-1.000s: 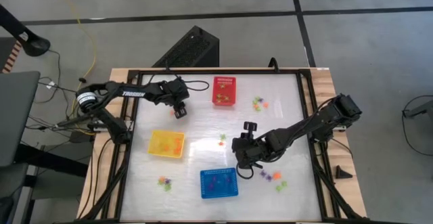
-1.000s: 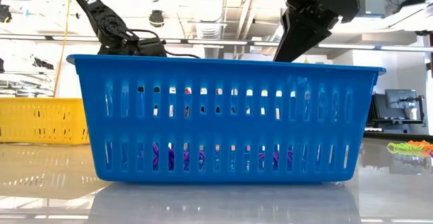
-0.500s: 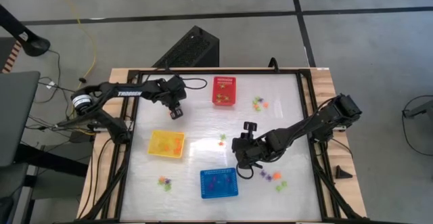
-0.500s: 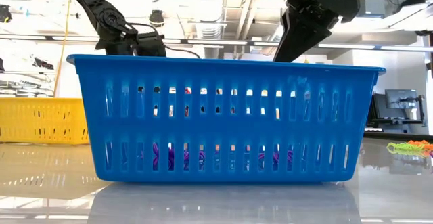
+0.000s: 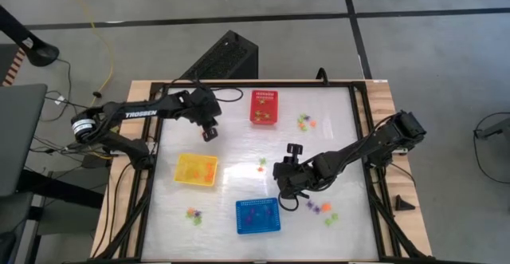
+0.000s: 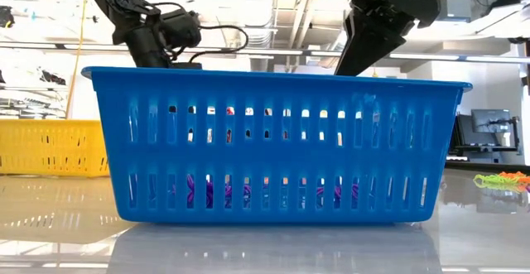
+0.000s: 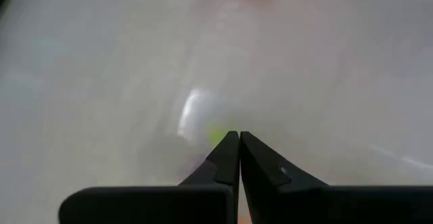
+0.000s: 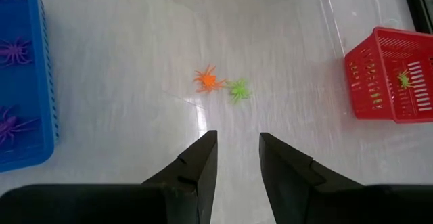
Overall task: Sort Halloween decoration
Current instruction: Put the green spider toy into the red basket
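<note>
Orange, purple and green trinkets (image 5: 321, 209) lie scattered on the white bench (image 5: 239, 152): one cluster near the right gripper (image 5: 287, 191), a pair (image 5: 261, 165) mid-bench, another (image 5: 306, 122) beside the red basket (image 5: 264, 107), and one (image 5: 193, 214) below the yellow basket (image 5: 196, 169). The right gripper hovers over bare bench beside the blue basket (image 5: 257, 216), its jaws narrowly parted and empty; its wrist camera shows an orange spider (image 8: 207, 80) and a green one (image 8: 238, 88) touching each other, well ahead of the jaws, purple spiders (image 8: 13, 50) inside the blue basket and a green one (image 8: 404, 79) in the red. The left gripper (image 5: 209, 132) hangs between the red and yellow baskets, jaws pressed together; its wrist view alone shows a green blur (image 7: 216, 133) at the tips, whether gripped I cannot tell. The low view shows purple pieces (image 6: 199, 193) through the blue basket's slots.
</note>
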You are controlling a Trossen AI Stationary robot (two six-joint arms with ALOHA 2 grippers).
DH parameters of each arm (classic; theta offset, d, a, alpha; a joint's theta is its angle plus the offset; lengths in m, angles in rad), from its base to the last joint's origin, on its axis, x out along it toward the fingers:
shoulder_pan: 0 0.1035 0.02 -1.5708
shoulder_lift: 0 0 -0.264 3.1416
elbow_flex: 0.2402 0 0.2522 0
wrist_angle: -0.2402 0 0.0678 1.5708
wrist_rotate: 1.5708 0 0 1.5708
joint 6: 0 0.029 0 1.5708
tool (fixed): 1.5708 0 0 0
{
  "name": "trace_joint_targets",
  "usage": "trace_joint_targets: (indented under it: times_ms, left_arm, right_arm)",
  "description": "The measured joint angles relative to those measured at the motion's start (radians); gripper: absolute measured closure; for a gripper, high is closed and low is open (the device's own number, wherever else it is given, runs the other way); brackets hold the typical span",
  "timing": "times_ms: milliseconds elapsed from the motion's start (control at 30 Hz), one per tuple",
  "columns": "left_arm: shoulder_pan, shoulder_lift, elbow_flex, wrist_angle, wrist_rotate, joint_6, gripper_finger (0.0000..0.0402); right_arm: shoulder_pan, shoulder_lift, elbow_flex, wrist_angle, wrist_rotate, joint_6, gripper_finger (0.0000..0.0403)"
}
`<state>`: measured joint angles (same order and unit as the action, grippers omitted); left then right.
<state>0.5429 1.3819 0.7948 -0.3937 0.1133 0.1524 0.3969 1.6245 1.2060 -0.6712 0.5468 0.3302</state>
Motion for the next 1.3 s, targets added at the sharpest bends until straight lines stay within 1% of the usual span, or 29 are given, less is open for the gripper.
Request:
trace_joint_targets:
  times_ms: [67, 100, 300, 400, 433, 500, 567, 600, 733, 833, 900, 1000, 1133, 1300]
  left_arm:
    - [-0.014, 0.0, 0.0, 0.01, 0.038, -0.004, 0.0401]
    - [-0.024, 0.0, 0.0, 0.022, 0.04, -0.007, 0.0401]
    - [-0.08, 0.009, 0.0, 0.123, 0.005, -0.034, 0.0401]
    - [-0.103, 0.012, 0.0, 0.134, 0.004, -0.025, 0.0402]
    - [-0.111, 0.011, 0.0, 0.14, -0.009, -0.013, 0.0401]
    - [-0.126, 0.011, 0.0, 0.135, -0.074, -0.002, 0.0395]
    - [-0.132, 0.011, 0.0, 0.125, -0.142, -0.001, 0.0381]
    - [-0.132, 0.014, 0.0, 0.121, -0.157, -0.001, 0.0371]
    - [-0.124, 0.072, 0.0, 0.117, -0.142, -0.037, 0.0317]
    - [-0.122, 0.146, 0.001, 0.128, -0.177, -0.051, 0.0274]
    - [-0.114, 0.186, 0.0, 0.125, -0.205, -0.029, 0.0249]
    - [-0.104, 0.22, 0.0, 0.161, -0.203, -0.015, 0.0223]
    - [-0.094, 0.24, 0.0, 0.173, -0.194, -0.011, 0.0208]
    - [-0.071, 0.24, 0.001, 0.158, -0.163, -0.016, 0.0213]
  right_arm:
    - [0.0, 0.0, 0.0, 0.0, 0.0, 0.0, 0.0262]
    - [0.0, 0.0, 0.0, 0.0, 0.0, 0.0, 0.0262]
    - [0.0, 0.0, 0.0, 0.002, 0.0, 0.0, 0.0262]
    - [0.0, 0.0, 0.0, 0.002, 0.0, 0.001, 0.0262]
    - [0.0, 0.0, 0.0, 0.002, 0.0, 0.001, 0.0262]
    - [0.0, 0.0, 0.0, 0.002, 0.0, 0.001, 0.0262]
    - [0.0, 0.0, 0.0, 0.002, 0.0, 0.001, 0.0262]
    - [0.0, 0.0, 0.0, 0.002, 0.0, 0.001, 0.0262]
    - [0.0, 0.0, 0.0, 0.002, 0.0, 0.001, 0.0262]
    - [0.0, 0.0, 0.0, 0.001, 0.0, 0.001, 0.0262]
    - [0.0, 0.0, 0.0, 0.001, 0.0, 0.001, 0.0262]
    - [0.0, 0.0, 0.0, 0.0, 0.0, 0.001, 0.0262]
    - [0.0, 0.0, 0.0, -0.001, 0.0, 0.001, 0.0262]
    - [0.0, 0.0, 0.0, 0.0, 0.0, 0.001, 0.0262]
